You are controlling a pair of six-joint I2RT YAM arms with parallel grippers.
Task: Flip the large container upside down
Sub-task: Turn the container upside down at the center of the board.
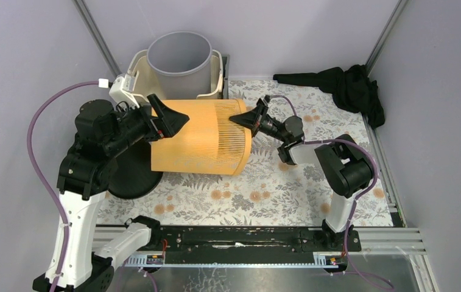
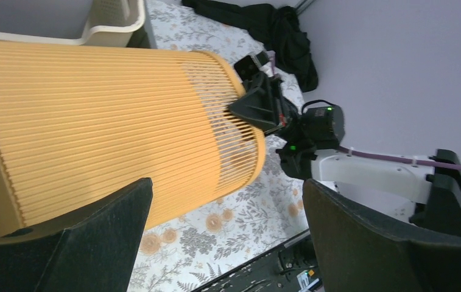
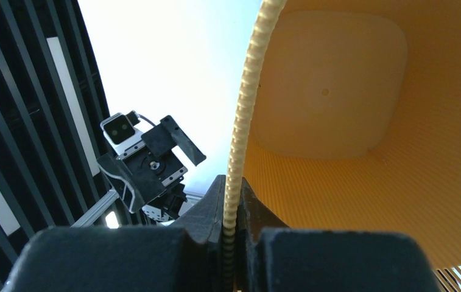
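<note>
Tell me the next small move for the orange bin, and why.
Probably the right hand should swing the rim it pinches down toward the table, with the open left hand lifting the closed end. The bin lies on its side, mouth facing right, so it looks only halfway to upside down.

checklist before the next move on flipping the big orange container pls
1. Right hand shut on the rim of the orange ribbed plastic container: ok.
2. Left hand gripping the container's closed end: not ok; its fingers are spread open beside it.
3. Container upside down: not ok; it lies on its side, mouth toward the right arm.
4. Container empty: ok; the right wrist view shows a bare inside.
5. Clearance from the grey cylindrical bin behind: cannot tell; they look close from above.
</note>
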